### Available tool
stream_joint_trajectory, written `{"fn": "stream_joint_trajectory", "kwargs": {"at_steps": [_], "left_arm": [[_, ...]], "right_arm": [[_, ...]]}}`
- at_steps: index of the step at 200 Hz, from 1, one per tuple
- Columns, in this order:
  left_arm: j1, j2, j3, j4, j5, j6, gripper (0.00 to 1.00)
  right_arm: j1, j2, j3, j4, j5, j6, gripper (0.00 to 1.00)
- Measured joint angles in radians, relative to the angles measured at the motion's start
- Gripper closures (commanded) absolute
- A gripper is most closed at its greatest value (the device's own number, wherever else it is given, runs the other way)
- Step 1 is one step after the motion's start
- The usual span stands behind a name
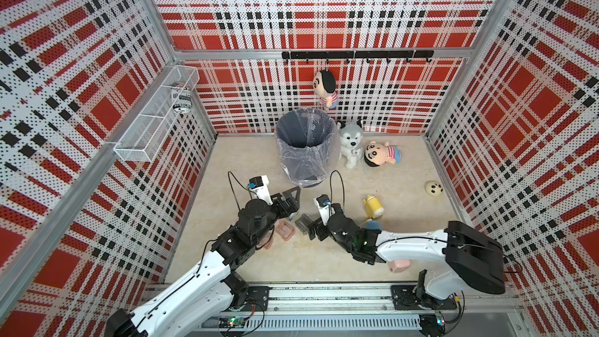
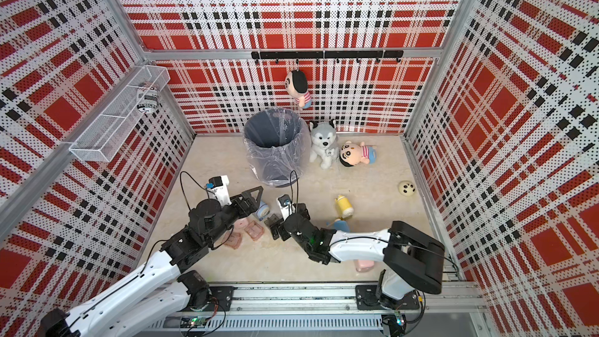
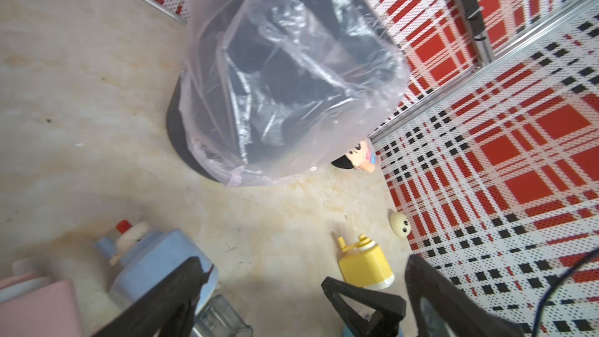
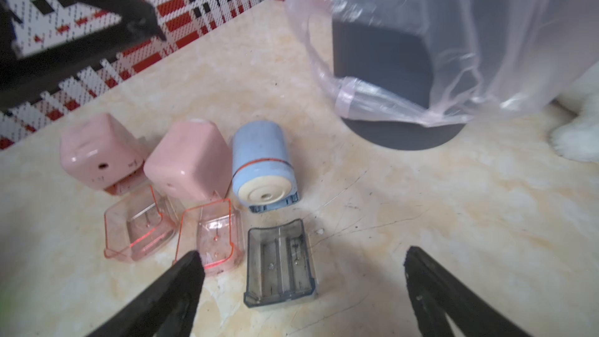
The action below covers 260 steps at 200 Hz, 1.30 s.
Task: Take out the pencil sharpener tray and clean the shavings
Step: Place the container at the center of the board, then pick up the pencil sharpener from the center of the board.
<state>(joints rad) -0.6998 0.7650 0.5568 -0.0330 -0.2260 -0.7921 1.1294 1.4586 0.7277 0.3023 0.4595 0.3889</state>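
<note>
Grey tray (image 4: 280, 262): smoky clear plastic, rectangular, open side up, flat on the tabletop, directly under the right tool (image 4: 301, 252), between its wide-spread fingers, touching neither. Ribbed floor with dark smears

Blue sharpener (image 4: 262, 165): round body, cream end face with pencil hole turned toward the tool, standing upright on its base just beyond the grey tray

Two pink sharpeners (image 4: 186, 160) in a row off the tool's left side, two pink trays (image 4: 210, 238) lying open in front of them

Bin (image 4: 405, 59), clear liner, upright farther ahead of the tool

Red-black plaid perforated walls (image 1: 324, 11); beige marbled floor (image 1: 259, 264) — wire shelf (image 1: 152, 124); hook rail (image 1: 356, 54).
</note>
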Motion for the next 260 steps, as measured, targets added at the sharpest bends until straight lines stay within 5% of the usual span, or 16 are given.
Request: {"fn": "stream_joint_trajectory", "kwargs": {"at_steps": [75, 184, 260], "left_arm": [[-0.114, 0.028, 0.055, 0.000, -0.089, -0.016, 0.02], [-0.097, 0.069, -0.072, 0.161, -0.047, -0.172, 0.02], [-0.414, 0.465, 0.271, 0.036, -0.180, -0.299, 0.02]], "right_arm": [[-0.232, -0.469, -0.045, -0.313, -0.047, 0.153, 0.00], [-0.481, -0.519, -0.068, -0.558, -0.114, 0.263, 0.00], [-0.735, -0.542, -0.034, -0.681, -0.159, 0.301, 0.00]]}}
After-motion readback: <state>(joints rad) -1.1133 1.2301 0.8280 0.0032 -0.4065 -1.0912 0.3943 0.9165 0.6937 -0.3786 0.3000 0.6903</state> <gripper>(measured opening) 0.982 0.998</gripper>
